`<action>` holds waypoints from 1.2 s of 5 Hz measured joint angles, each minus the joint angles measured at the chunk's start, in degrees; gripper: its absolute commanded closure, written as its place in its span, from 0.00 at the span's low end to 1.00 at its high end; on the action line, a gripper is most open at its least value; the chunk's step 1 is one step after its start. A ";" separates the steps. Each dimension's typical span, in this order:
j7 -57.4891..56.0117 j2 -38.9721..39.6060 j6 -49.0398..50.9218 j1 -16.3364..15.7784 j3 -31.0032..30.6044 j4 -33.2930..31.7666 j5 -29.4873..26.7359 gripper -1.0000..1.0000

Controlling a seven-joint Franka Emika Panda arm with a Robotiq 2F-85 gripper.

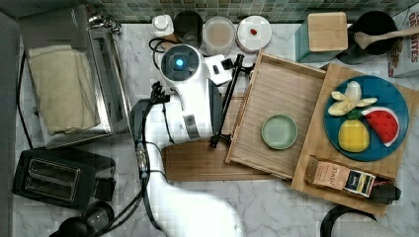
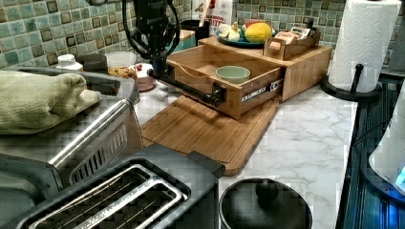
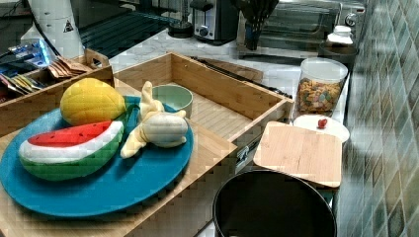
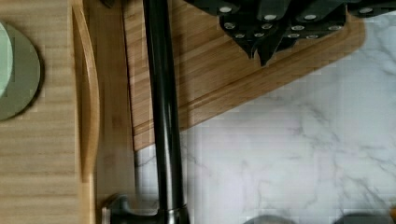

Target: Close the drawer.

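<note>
On the tabletop the drawer (image 1: 284, 94) stands pulled out, stiff wood carrying a loose bowl (image 1: 279, 131). We would push its black handle bar (image 1: 227, 101) squarely and gently. The tool (image 4: 275, 28) is clenched.

Bowl (image 4: 14, 70) — cut off — by wrist view's edge.

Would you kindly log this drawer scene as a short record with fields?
drawer: pulled open, out over the cutting board
contents: one green bowl
handle: black bar across the drawer front
arm: above the handle
cabinet top: blue plate holding toy fruit
task state: not yet closed
</note>
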State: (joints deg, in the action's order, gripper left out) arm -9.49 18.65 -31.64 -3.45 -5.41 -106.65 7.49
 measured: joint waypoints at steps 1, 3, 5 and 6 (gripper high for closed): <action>-0.01 4.80 1.73 -0.77 -0.07 2.01 0.54 1.00; -0.03 6.56 -6.24 -0.72 0.20 -3.64 6.42 1.00; 0.06 6.10 -10.16 -0.74 0.54 -5.37 8.83 1.00; 0.03 4.55 -10.18 -0.74 0.54 -6.27 9.27 1.00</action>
State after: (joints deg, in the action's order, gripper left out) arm -9.46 23.19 -41.82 -4.19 -4.87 -112.91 16.76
